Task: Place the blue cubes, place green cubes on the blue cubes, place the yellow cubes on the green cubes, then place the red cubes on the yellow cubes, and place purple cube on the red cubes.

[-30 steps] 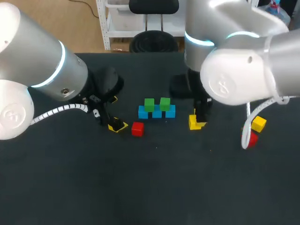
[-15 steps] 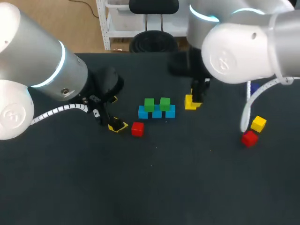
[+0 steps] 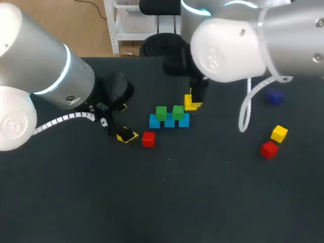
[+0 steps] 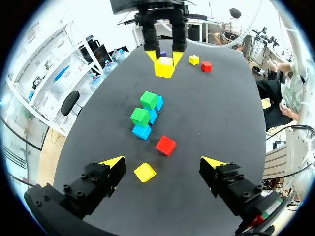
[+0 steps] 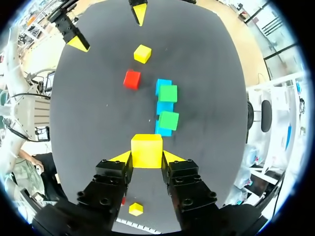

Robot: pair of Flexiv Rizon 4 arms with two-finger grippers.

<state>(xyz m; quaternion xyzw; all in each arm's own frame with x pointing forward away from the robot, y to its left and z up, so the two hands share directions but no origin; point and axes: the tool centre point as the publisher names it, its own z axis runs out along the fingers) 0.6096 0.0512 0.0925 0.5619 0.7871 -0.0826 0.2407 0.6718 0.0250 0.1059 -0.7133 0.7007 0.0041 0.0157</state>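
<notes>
Three blue cubes [image 3: 169, 122] stand in a row mid-table, with two green cubes [image 3: 161, 113] on top of them. My right gripper [image 3: 195, 99] is shut on a yellow cube [image 3: 190, 104] and hangs just behind and to the right of the right-hand green cube [image 3: 178, 111]. The right wrist view shows that yellow cube [image 5: 146, 147] clamped between the fingers, with the stack [image 5: 168, 93] ahead. My left gripper [image 4: 163, 162] stands open over a second yellow cube [image 4: 144, 172], which lies on the table. A red cube [image 4: 166, 145] lies just beyond it.
At the right of the table lie a third yellow cube [image 3: 279, 133], a second red cube [image 3: 269, 149] and a purple cube [image 3: 274, 97]. My left arm [image 3: 61, 81] takes up the table's left side.
My right gripper has carried the yellow cube up off the table and leftward, from right of the stack to just behind its right end. The left arm has not moved.
</notes>
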